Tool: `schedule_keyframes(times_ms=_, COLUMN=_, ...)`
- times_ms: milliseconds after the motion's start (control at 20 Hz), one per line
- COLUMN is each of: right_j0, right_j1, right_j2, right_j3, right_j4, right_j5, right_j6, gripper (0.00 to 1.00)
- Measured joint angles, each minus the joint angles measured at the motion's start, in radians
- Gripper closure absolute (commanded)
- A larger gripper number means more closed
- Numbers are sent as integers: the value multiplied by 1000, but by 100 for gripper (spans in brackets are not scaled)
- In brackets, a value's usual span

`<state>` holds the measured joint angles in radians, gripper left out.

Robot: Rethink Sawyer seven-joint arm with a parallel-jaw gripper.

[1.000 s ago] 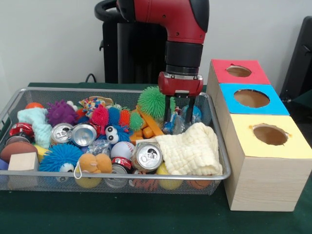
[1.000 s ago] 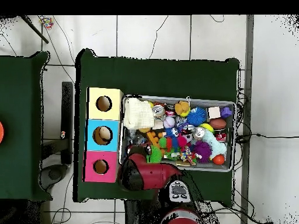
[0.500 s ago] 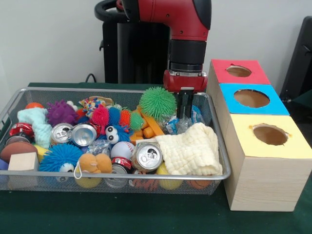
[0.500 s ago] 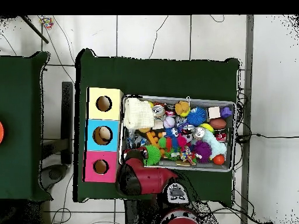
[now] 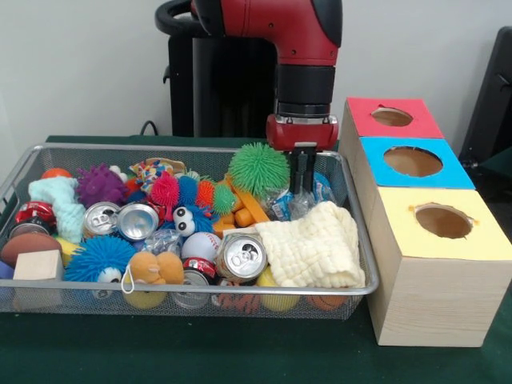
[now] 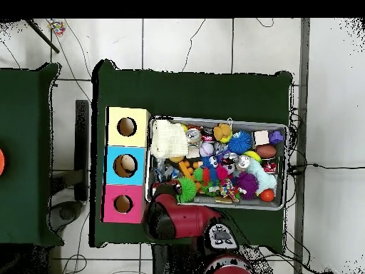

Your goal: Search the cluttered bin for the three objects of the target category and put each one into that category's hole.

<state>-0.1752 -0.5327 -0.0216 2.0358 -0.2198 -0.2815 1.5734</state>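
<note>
The red and black arm is reaching down from above into the far right corner of the wire-mesh bin (image 5: pixel 192 298), and the gripper (image 5: pixel 302 190) is hanging just over the clutter there. Its dark fingers (image 5: pixel 302 170) are standing pressed close together with no gap between them, and they are pinching the top of a clear plastic bottle (image 5: pixel 299 206). The bottle is sitting just below the fingertips, between the green spiky ball (image 5: pixel 258 169) and the bin's right wall, right behind the cream knitted cloth (image 5: pixel 314 250). So much of it is buried and crumpled that I cannot tell which way its long axis is running or where its neck is pointing.

A second clear bottle (image 5: pixel 162 239) is lying lower in the pile, between the open silver can (image 5: pixel 137 221) and the baseball (image 5: pixel 200 246); its direction is also unclear.

The red-topped hole (image 5: pixel 392 117) is waiting on the farthest box to the right of the bin. In the overhead view the arm is covering the bin's corner nearest the red-topped box (image 6: pixel 122 203).
</note>
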Motion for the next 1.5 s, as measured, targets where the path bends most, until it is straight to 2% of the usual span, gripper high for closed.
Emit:
schedule_keyframes(times_ms=550, right_j0=-72, right_j1=-52, right_j2=44, right_j3=59, right_j4=-42, right_j5=8, right_j6=0, gripper=100)
schedule_keyframes(times_ms=800, right_j0=-144, right_j1=-129, right_j2=90, right_j3=110, right_j4=-55, right_j5=64, right_j6=0, gripper=100)
schedule_keyframes(times_ms=1050, right_j0=-232, right_j1=-227, right_j2=147, right_j3=150, right_j4=-56, right_j5=161, right_j6=0, gripper=100)
schedule_keyframes(times_ms=1350, right_j0=-292, right_j1=-310, right_j2=194, right_j3=166, right_j4=-56, right_j5=261, right_j6=0, gripper=100)
schedule_keyframes(times_ms=1500, right_j0=-298, right_j1=-327, right_j2=199, right_j3=166, right_j4=-56, right_j5=290, right_j6=0, gripper=100)
